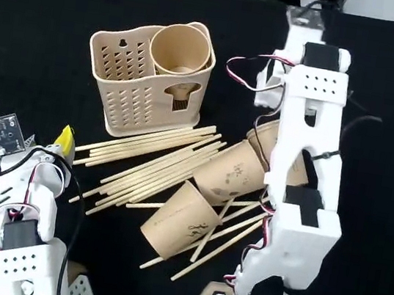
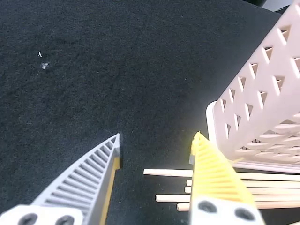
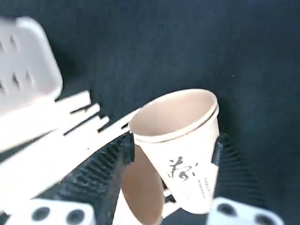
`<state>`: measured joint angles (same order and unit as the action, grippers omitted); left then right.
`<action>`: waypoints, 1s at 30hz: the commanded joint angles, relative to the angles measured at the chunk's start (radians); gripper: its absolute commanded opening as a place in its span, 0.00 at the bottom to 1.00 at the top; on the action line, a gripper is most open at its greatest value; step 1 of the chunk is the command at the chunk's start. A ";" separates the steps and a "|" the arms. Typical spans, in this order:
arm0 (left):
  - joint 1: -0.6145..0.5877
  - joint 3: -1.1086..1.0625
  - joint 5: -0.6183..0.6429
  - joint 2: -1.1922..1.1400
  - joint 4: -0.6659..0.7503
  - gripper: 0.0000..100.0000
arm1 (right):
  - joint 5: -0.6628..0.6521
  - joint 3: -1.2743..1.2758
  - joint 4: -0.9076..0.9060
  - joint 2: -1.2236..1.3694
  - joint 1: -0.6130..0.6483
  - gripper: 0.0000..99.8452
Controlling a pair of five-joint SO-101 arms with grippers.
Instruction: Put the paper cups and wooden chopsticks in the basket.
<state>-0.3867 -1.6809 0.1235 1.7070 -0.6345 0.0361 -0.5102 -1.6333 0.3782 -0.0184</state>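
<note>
Showed a basket (image 1: 128,85) upright on the black table (image 1: 44,28), one paper cup (image 1: 179,50) standing in the compartment at its end nearer the right arm. Found wooden chopsticks (image 1: 152,161) spread flat just in front of the basket, a second cup (image 1: 180,223) and a third cup (image 1: 232,173) lying on their sides among them. Caught the left gripper (image 2: 157,138) with fingers apart, holding nothing, low over the table beside the basket wall. Caught the right gripper (image 3: 173,140) opening around a fourth cup (image 3: 187,154), one black finger against each side.
</note>
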 commanded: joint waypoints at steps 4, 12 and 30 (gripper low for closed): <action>-0.001 -0.024 -0.011 0.012 -0.002 0.24 | 0.178 0.013 -0.005 -0.027 0.008 0.29; -0.002 -0.024 -0.011 0.012 -0.002 0.24 | 0.216 0.012 -0.011 0.079 -0.055 0.29; -0.002 -0.024 -0.011 0.012 -0.002 0.24 | 0.040 -0.038 -0.127 0.127 -0.153 0.01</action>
<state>-0.3867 -1.6809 0.1235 1.7070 -0.6345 0.1143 -0.4979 -1.7315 0.5209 -0.1366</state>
